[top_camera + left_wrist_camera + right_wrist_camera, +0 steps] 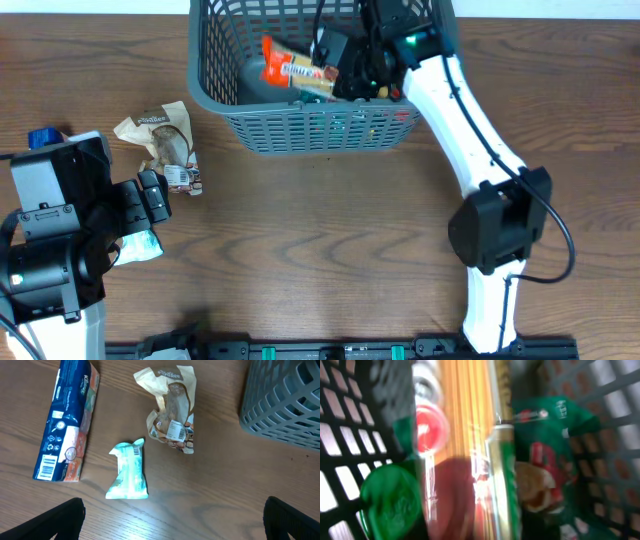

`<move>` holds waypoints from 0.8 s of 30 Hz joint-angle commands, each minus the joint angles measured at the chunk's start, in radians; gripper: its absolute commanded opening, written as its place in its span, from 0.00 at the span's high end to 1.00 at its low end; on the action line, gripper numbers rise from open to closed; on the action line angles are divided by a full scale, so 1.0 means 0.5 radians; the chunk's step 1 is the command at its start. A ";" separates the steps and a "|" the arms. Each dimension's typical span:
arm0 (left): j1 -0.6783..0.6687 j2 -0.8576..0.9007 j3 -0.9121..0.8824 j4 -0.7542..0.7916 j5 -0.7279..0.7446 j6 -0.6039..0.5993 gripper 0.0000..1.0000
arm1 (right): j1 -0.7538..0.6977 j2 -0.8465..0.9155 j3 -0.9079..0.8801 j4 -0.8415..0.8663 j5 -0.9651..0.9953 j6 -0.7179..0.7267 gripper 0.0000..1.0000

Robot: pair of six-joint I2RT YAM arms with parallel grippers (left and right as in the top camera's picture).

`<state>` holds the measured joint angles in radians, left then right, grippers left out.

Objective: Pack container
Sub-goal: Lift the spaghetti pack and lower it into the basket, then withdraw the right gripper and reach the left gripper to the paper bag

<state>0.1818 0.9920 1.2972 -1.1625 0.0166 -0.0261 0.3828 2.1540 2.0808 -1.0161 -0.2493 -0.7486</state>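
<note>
Left fingers (152, 198) are seen low at the left of the desk (330, 230). In the left wrist view only their two dark tips (60, 520) show, cut off at the lower corners. They are spread wide with nothing between them.

A teal packet (129, 472) lies flat just ahead of them. From overhead it is half hidden under the left arm. A tissue pack (62, 425) lies to its left, apart from it. From overhead only a blue corner is visible. A crumpled beige packet (172, 415) lies beyond the teal one, most of its print too small to read.

The container (300, 130) stands at the far edge of the desk, centre, and its far side is cut off by the frame. An orange packet (295, 70) is seen inside it.

Right fingers (365, 70) are reached down into the container near its right end. They are lost in a dark mass, so grip or release cannot be told.

The right wrist view is badly blurred. Lattice walls, a clear pack of pale strands (465, 435) and a green wrapper (555, 425) are made out, and the fingers are not distinguishable.
</note>
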 commanded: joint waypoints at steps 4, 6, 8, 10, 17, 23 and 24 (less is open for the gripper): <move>0.010 -0.002 0.013 -0.008 -0.002 0.011 0.02 | 0.007 -0.113 0.101 -0.019 -0.102 0.005 0.12; 0.010 -0.002 0.013 -0.012 -0.002 0.013 0.01 | 0.005 -0.167 0.146 0.019 -0.101 0.049 0.01; 0.010 -0.002 0.014 -0.012 -0.002 0.013 0.01 | -0.012 -0.233 0.240 0.066 -0.101 0.155 0.01; 0.010 0.010 0.026 -0.015 -0.002 0.011 0.01 | -0.052 -0.304 0.378 0.113 -0.101 0.288 0.01; 0.010 0.277 0.411 -0.193 -0.002 0.004 0.01 | -0.359 -0.539 0.771 0.087 0.260 0.947 0.01; 0.010 0.821 0.922 -0.301 -0.002 0.005 0.02 | -0.786 -0.662 0.783 -0.432 0.401 1.362 0.01; 0.011 0.921 0.969 -0.295 -0.002 0.005 0.01 | -0.870 -0.659 0.780 -0.542 0.403 1.440 0.01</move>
<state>0.1818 1.3342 1.7195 -1.3029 0.0162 -0.0261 0.0132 1.7798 2.4901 -1.2171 -0.0940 -0.2085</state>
